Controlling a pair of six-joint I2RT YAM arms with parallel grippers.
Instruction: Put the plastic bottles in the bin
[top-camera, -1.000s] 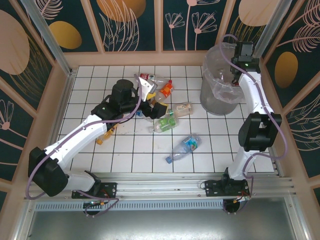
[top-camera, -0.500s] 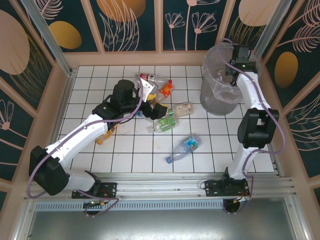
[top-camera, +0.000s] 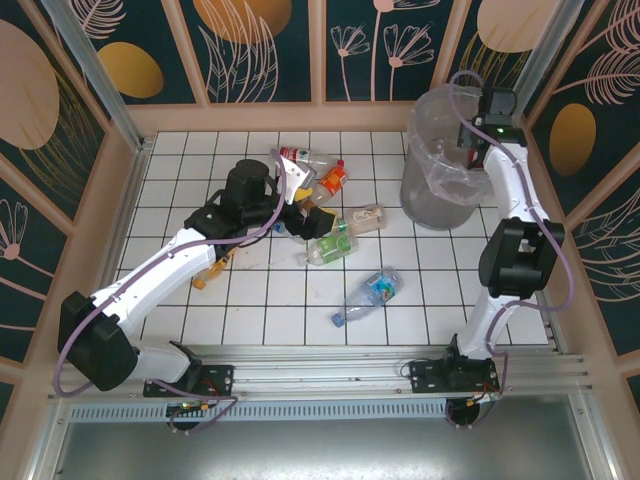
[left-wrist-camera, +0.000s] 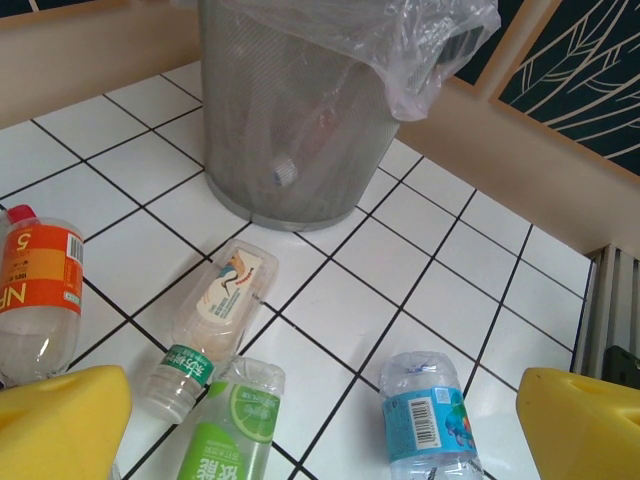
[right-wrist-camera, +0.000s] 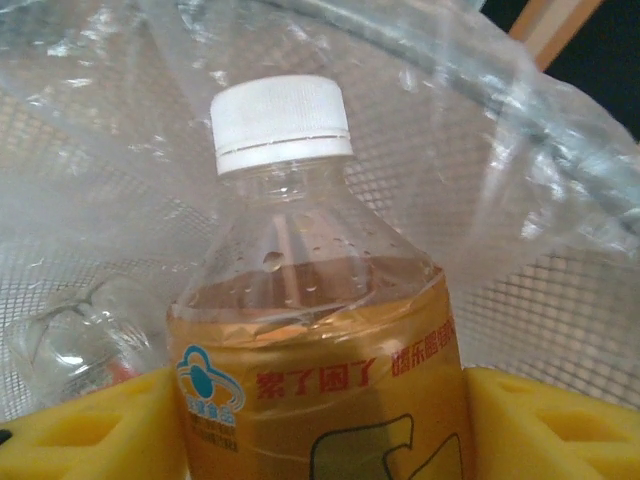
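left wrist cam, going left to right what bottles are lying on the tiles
orange-label bottle → bird-label bottle → blue-label bottle. The green-label bottle overlaps the bird-label one across the width, so it is left out of the order.

We find the bin (top-camera: 437, 195) standing at the table's (top-camera: 180, 300) far right corner. At its far right rim the right gripper (top-camera: 470, 140) holds a bottle (right-wrist-camera: 320, 330) over the bin's inside. Left of the bin, towards the far edge, the left gripper (top-camera: 303, 208) hovers above a cluster of bottles (top-camera: 325, 180). A stray bottle (top-camera: 366, 217) lies between cluster and bin, and a lone bottle (top-camera: 368, 296) lies nearer the near edge.
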